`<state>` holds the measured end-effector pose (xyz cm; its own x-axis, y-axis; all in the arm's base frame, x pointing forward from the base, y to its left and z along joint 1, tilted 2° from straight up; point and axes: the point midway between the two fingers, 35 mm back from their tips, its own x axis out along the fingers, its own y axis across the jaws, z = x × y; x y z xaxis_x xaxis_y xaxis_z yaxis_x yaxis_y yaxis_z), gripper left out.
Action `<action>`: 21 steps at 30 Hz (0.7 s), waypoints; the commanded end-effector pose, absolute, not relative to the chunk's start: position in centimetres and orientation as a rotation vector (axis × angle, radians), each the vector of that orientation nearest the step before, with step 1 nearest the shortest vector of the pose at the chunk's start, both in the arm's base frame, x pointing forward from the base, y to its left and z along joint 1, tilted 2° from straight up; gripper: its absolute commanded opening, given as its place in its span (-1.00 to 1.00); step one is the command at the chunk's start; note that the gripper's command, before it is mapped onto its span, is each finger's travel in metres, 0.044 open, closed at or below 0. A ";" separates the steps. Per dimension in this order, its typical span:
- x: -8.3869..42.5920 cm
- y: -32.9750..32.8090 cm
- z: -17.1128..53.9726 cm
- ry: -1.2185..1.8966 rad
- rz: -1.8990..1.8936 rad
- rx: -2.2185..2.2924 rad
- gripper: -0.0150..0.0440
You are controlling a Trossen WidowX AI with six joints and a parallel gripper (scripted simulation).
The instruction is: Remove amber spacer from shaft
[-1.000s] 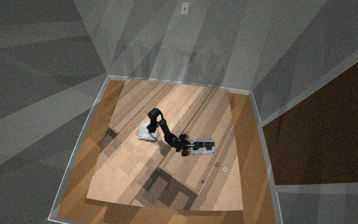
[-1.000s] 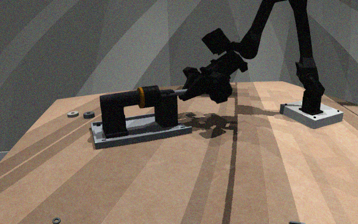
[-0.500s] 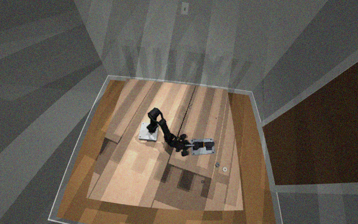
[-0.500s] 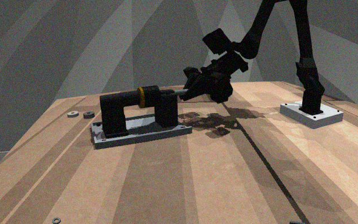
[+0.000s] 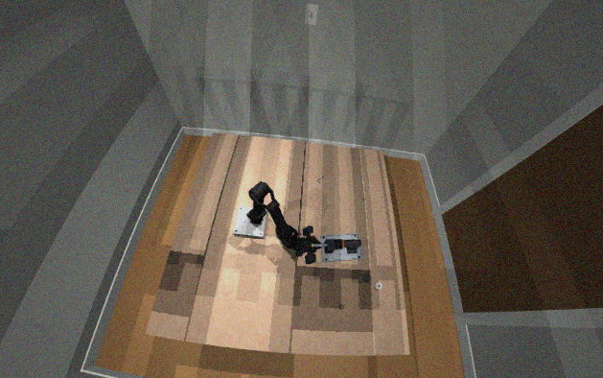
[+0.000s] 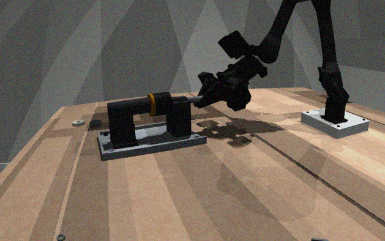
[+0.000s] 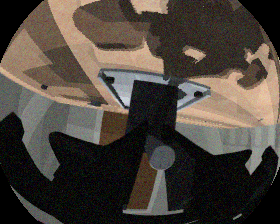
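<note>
My gripper (image 5: 318,245) (image 6: 199,101) (image 7: 154,127) is shut on the near end of the grey shaft (image 6: 193,99) (image 7: 162,158). A short grey length of shaft shows between my fingers and the near dark post (image 6: 179,119) (image 7: 152,105). The amber spacer (image 5: 343,244) (image 6: 152,104) is up on the shaft line, against the far dark housing block's barrel (image 6: 138,106). Dark spacer-like rings (image 6: 163,104) sit beside it towards the near post. The housing block (image 6: 121,125) stands on the grey base plate (image 5: 332,257) (image 6: 155,149). The shaft inside the parts is hidden.
A white ring (image 5: 379,286) (image 6: 78,123) and a dark ring (image 6: 95,123) lie beyond the base plate. A small ring (image 5: 341,306) (image 6: 60,237) lies farther off. A thin bent piece (image 5: 320,179) lies on the other side. The arm's base (image 5: 249,229) (image 6: 336,131) is bolted to the table.
</note>
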<state>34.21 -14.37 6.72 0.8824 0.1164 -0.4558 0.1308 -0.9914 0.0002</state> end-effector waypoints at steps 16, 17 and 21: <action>33.9 -14.4 6.7 0.199 -0.727 3.014 -0.49; 33.9 -14.4 6.7 0.199 -0.727 3.014 -0.49; 33.9 -14.4 6.7 0.199 -0.727 3.014 -0.49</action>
<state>33.94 -14.40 6.70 0.8823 0.1164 -0.4561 0.1308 -0.9914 0.0001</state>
